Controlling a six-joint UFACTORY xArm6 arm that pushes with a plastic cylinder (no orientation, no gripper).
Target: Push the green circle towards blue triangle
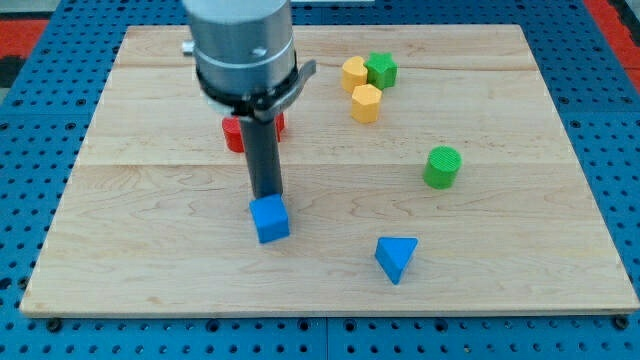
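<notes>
The green circle (442,166) is a short green cylinder at the view's right, mid-height on the wooden board. The blue triangle (396,258) lies below it and a little to the left, with a gap of bare board between them. My tip (267,196) is left of centre, right above a blue cube (270,219) and touching or nearly touching its top edge. The tip is far to the left of the green circle and the blue triangle.
A red block (234,133) sits partly hidden behind the rod. A yellow hexagon block, a yellow heart block and a green star-like block (381,69) cluster at the view's top, right of centre. The wooden board (150,260) lies on a blue pegboard.
</notes>
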